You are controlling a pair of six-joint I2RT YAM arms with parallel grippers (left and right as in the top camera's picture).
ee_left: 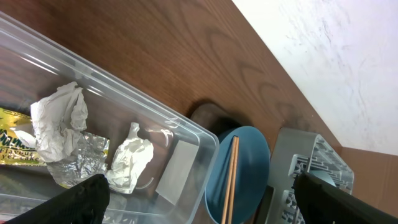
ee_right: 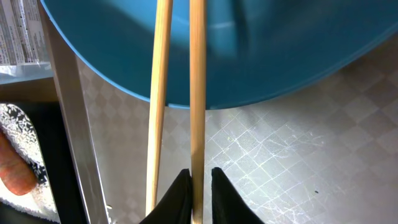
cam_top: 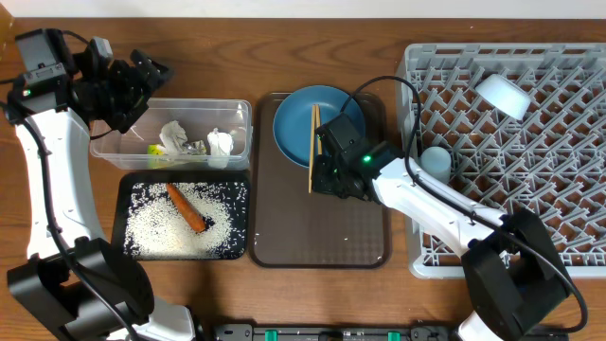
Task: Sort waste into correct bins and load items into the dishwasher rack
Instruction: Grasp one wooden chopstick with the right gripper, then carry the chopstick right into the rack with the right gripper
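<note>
The wooden chopsticks [cam_top: 312,147] lie from the dark-blue plate [cam_top: 317,121] onto the brown tray. My right gripper [cam_top: 329,172] is down at their near end. In the right wrist view it [ee_right: 198,182] is shut on the right chopstick [ee_right: 197,93]; the other chopstick [ee_right: 158,93] lies just outside the left finger. My left gripper [cam_top: 133,83] hovers open and empty over the clear tub [cam_top: 237,109], which holds crumpled napkins [ee_left: 59,118] and the yellow-green wrapper [ee_left: 12,144]. The black tray [cam_top: 121,204] holds rice and the carrot [cam_top: 187,207]. The pinkish-white cup is out of view.
The grey rack [cam_top: 530,180] fills the right side, with a white bowl [cam_top: 502,95] and a light-blue cup [cam_top: 436,161] in it. The dark brown serving tray [cam_top: 322,232] lies between the bins and the rack. The right arm's cable loops over the rack's left edge.
</note>
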